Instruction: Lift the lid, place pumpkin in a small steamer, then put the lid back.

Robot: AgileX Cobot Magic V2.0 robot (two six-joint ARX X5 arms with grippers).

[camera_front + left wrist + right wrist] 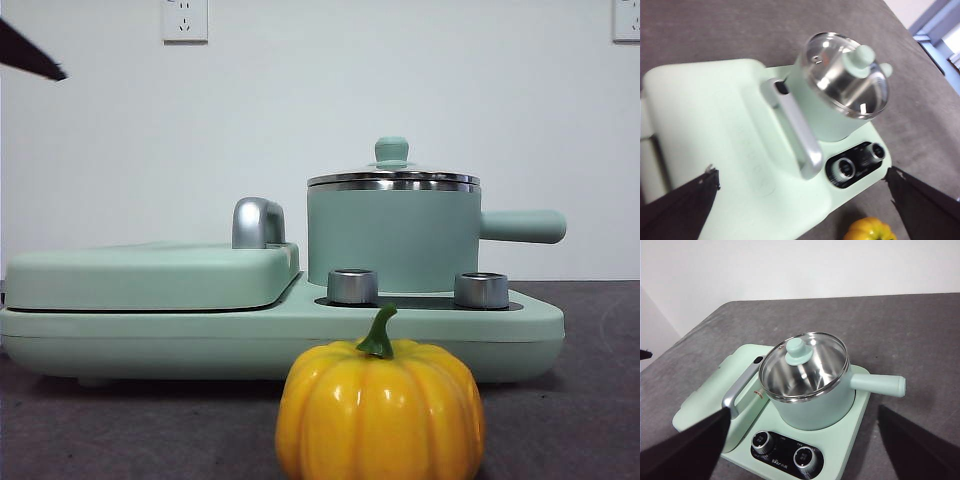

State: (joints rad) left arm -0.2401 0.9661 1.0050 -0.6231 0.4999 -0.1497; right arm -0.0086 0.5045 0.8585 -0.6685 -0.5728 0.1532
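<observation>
The lid (392, 179), clear glass with a steel rim and a mint knob, sits closed on the small steamer (392, 243). The mint pot stands on the right half of the base appliance, its straight handle (522, 226) pointing right. On the table in front of the appliance rests the yellow-orange pumpkin (380, 412), green stem up. My left gripper (801, 172) hangs open above the appliance, with the lid (845, 75) and the pumpkin's top (870, 231) in its view. High over the steamer (815, 407) and lid (805, 364), my right gripper (804, 410) is open too. Both hold nothing.
The long mint base appliance (300, 335) carries two silver knobs (352, 286) at its front. A flat mint griddle cover (150, 275) with a steel handle (258, 222) fills its left half. A black arm tip (30, 52) shows at the top left. Grey table surrounds it.
</observation>
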